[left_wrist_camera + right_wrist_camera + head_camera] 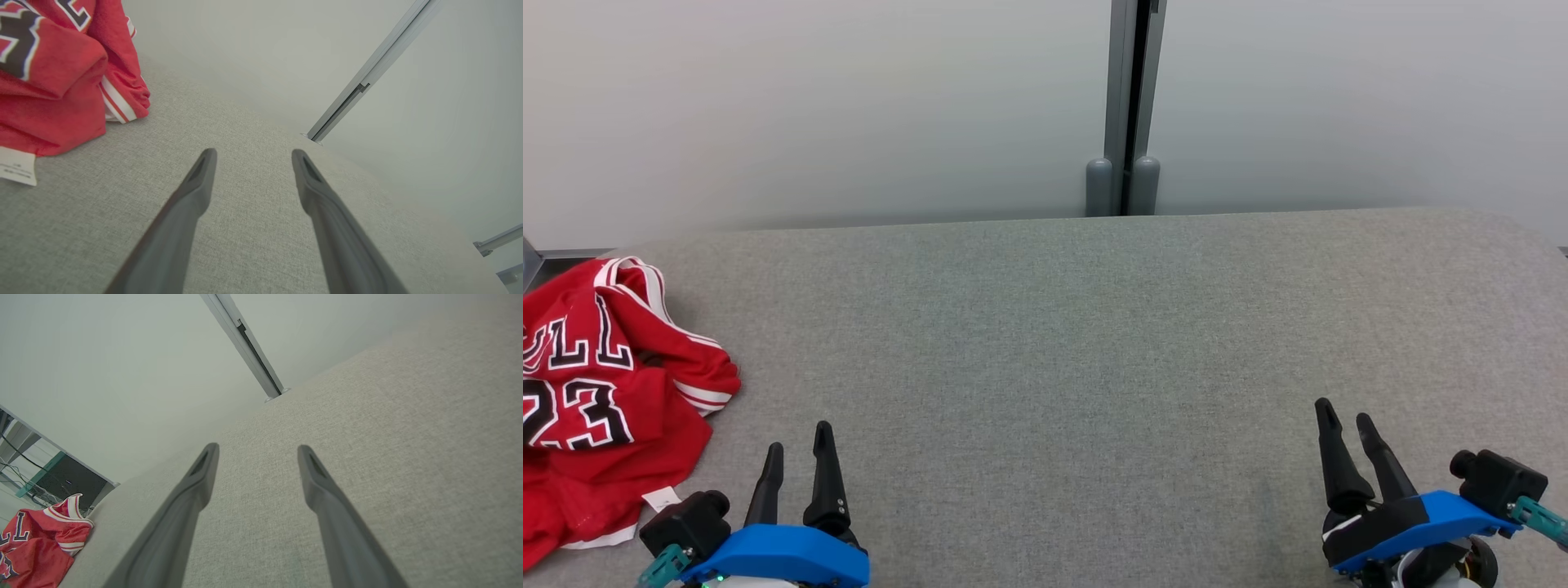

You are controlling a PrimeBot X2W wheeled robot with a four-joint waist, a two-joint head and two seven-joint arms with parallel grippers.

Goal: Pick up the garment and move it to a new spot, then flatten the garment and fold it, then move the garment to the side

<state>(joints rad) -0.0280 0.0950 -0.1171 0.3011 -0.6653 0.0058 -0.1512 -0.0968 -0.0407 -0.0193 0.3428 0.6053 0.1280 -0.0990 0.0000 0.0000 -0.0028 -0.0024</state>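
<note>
- The garment (605,392) is a red jersey with white-and-red striped trim and black lettering edged in white. It lies crumpled in soft rounded folds at 9 o'clock in the head view, on the left end of the table (1054,367).
- The table is covered in grey cloth with a fine flecked weave, and its far corners are rounded.
- The left gripper (800,437) sits at 7 o'clock. Its two long, dark, tapered fingers are spread with nothing between them, near the garment's lower edge but not touching it.
- The right gripper (1344,411) sits at 5 o'clock, likewise released and empty, well apart from the garment.
- Each gripper has a smooth blue moulded shell and a boxy black camera.
- A white label (16,165) pokes out from the garment's hem, and its print is too small to read.
- The garment's left side is cut off by the frame. Only "LL" and "23" can be read, and folds bury the rest.
- At 12 o'clock a grey metal post (1131,106) stands between pale, matte wall panels.
- In the right wrist view a dark box (69,482) and cables sit at 8 o'clock beyond the table end, hard to make out.
</note>
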